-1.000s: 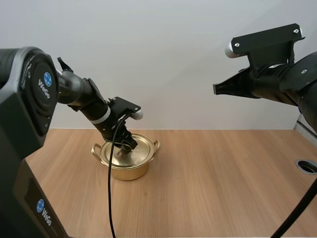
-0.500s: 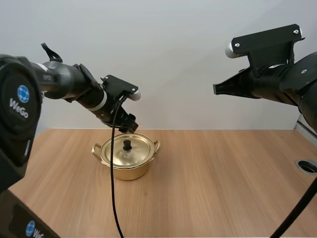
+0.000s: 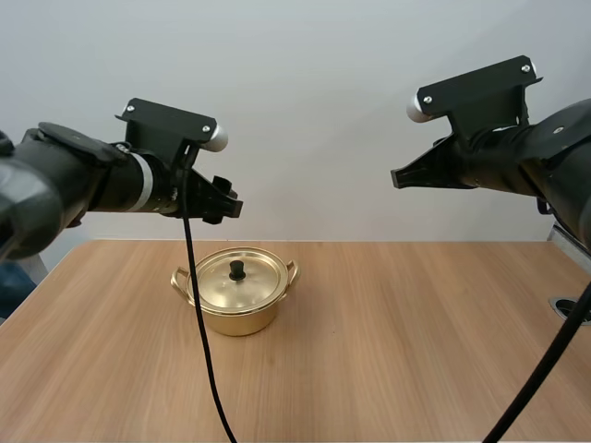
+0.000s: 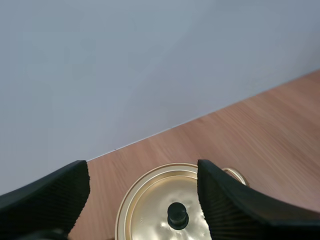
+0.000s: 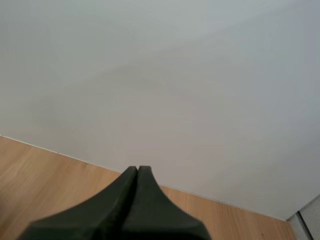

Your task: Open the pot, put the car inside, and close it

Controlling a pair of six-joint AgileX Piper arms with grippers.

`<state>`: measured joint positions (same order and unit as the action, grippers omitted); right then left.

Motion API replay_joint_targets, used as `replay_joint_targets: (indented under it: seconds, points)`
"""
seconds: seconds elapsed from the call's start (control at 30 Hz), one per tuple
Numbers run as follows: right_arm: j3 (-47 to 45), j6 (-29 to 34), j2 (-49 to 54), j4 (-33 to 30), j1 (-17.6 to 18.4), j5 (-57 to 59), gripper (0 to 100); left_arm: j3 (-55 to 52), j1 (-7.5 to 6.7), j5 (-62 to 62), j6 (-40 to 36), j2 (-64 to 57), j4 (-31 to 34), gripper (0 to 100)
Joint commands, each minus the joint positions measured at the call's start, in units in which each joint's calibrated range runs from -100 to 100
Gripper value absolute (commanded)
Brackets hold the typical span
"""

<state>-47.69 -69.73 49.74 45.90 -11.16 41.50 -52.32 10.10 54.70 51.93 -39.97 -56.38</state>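
my left gripper [image 3: 227, 205] hangs up in the air over the pot [image 3: 238, 312], well apart from it, and it holds nothing. in the left wrist view its fingers [image 4: 227, 205] stand wide apart, and i can look down between them at the shiny gold pot below. the pot sits on the wooden table [image 3: 416, 341], on the left part of it, with its two little handles sticking out at the sides. the lid [image 3: 254, 281] is on the pot and lies flat, and the small black knob [image 3: 237, 269] stands up in the middle of it. nothing is touching the knob. my right gripper [image 3: 399, 176] is high up on the other side, far from the pot and pointing toward the middle. its two fingers are pressed together into one dark wedge with nothing between them. now, how far along am i? the pot is closed, and the lid hides what is inside, so i cannot tell if the car is in there. both grippers are empty and up off the table. i think it is one of two things: the car is in and the job is finished, or no step is done yet. if it is the second, all three steps are left — lift the lid by the knob, put the car in, and set the lid back on.
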Motion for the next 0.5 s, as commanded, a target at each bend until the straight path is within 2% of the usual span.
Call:
replay_joint_targets:
  seconds: [0.0, 0.1, 0.2, 0.3, 0.47]
  points:
    - [0.0, -4.0, 0.0, 5.6, 0.0, 2.4, 0, -4.2, 1.35, -1.7, -2.3, -29.1, -8.4, 100]
    - [0.0, -7.8, 0.0, 11.1, 0.0, 7.6, 0, -7.1, 2.03, 3.8, -1.7, -38.3, -8.5, 100]
    - [0.0, -9.1, 0.0, 12.7, 0.0, 9.7, 0, -7.9, 2.97, 18.3, 0.0, -41.1, -8.6, 100]
    - [0.0, -11.7, 0.0, 13.0, 0.0, 8.7, 0, -7.9, 4.84, 28.8, -2.7, -41.2, -10.6, 100]
    - [-0.3, -12.8, 0.0, 13.0, 0.0, -0.4, 0, -7.9, 7.95, 26.7, -10.6, -45.1, -14.9, 100]
